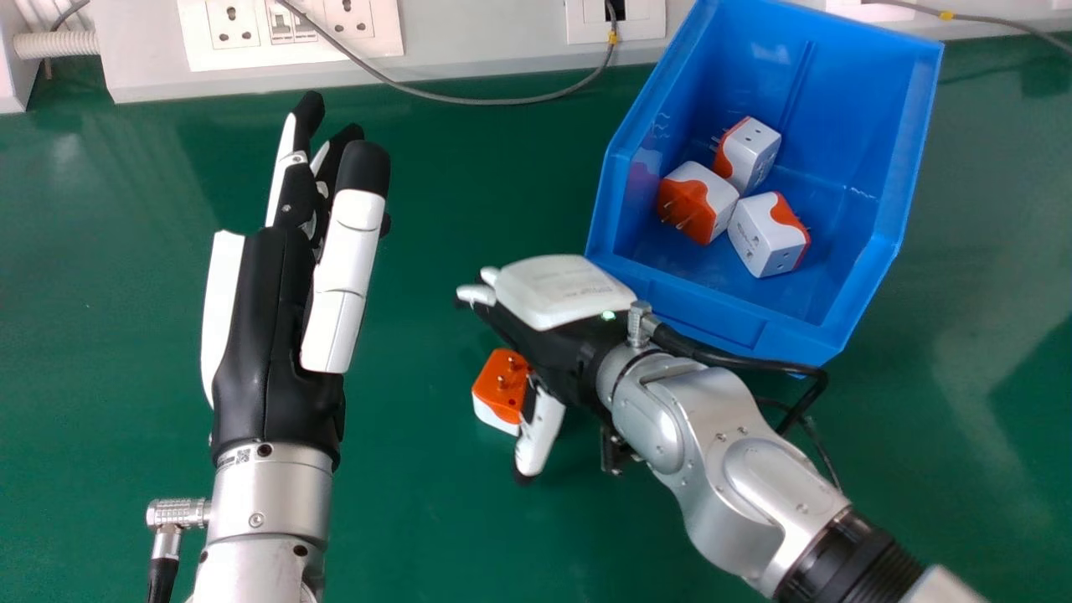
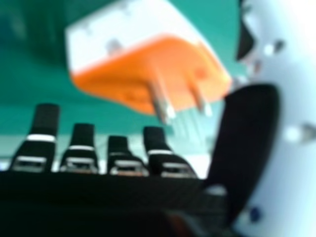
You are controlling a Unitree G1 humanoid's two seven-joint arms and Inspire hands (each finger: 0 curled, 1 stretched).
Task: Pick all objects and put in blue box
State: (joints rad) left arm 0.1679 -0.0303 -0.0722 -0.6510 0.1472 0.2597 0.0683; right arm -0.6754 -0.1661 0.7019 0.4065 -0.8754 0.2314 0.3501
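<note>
"Three plug adapters (image 1: 749,153) (image 1: 698,201) (image 1: 769,236) lie grouped in our blue open-topped box (image 1: 729,318). Why do we have it there?"

"Probably for a short carry. The box stands just beyond our right hand (image 1: 565,293), held low, back upward, over the green tabletop (image 1: 126,335)."

"And the fourth plug adapter (image 1: 501,387)?"

"On the tabletop, between our right hand's straight fingers and its thumb (image 1: 538,435), which is spread well away from them. Its prongs point up, which we judge leaves its sides for a pinch."

"Do we have a grip?"

"We see no fingers curled around it. Whether the thumb touches it, we cannot tell."

"What of our left hand (image 1: 268,335)?"

"Off to the left, fingers straight, holding nothing, likely placed there to give the right hand room."

"Our next move?"

"In our judgement, we close on the adapter's sides, lift it above the box's near rim and release it among the others. The prongs could snag a finger if we pinch too high."
</note>
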